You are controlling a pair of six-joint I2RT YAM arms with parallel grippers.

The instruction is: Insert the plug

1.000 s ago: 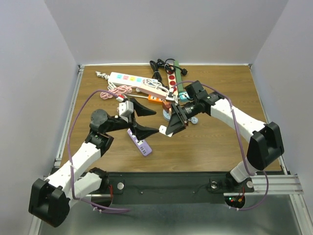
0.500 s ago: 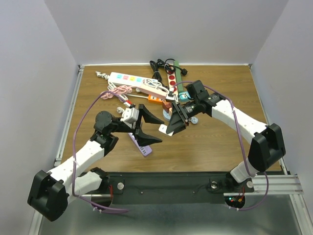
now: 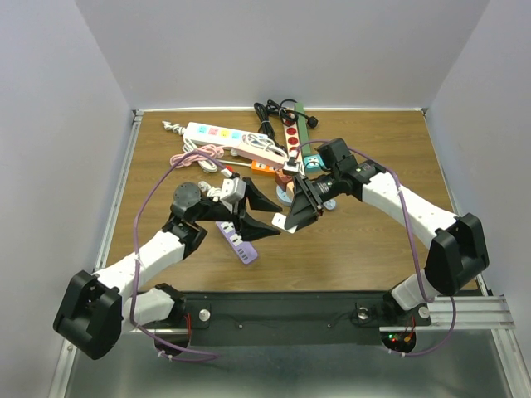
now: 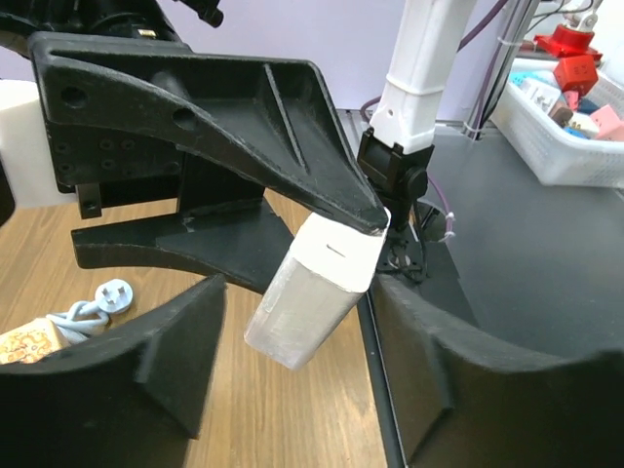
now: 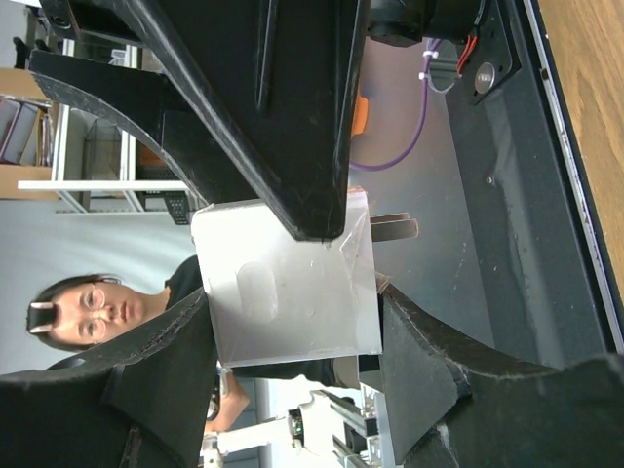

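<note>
My right gripper (image 3: 292, 215) is shut on a white plug block (image 3: 286, 221) and holds it above the table, its metal prongs (image 5: 395, 229) pointing down. In the right wrist view the plug (image 5: 283, 283) sits between my two fingers. My left gripper (image 3: 276, 215) is open, and its fingers bracket the plug from the left. One left finger touches the plug's top corner in the right wrist view. In the left wrist view the plug (image 4: 317, 292) hangs between my open fingers. A purple power strip (image 3: 236, 240) lies on the table below the left gripper.
At the back lie a white power strip with coloured sockets (image 3: 217, 133), a pink cable (image 3: 199, 155), black cords (image 3: 274, 112), a strip with red sockets (image 3: 292, 137) and an orange block (image 3: 261, 166). A white cable end (image 4: 97, 302) lies on the wood.
My left arm has moved slightly right and toward the near edge, bringing its open fingers from beside the purple strip to around the plug. The right gripper has held the plug almost still.
</note>
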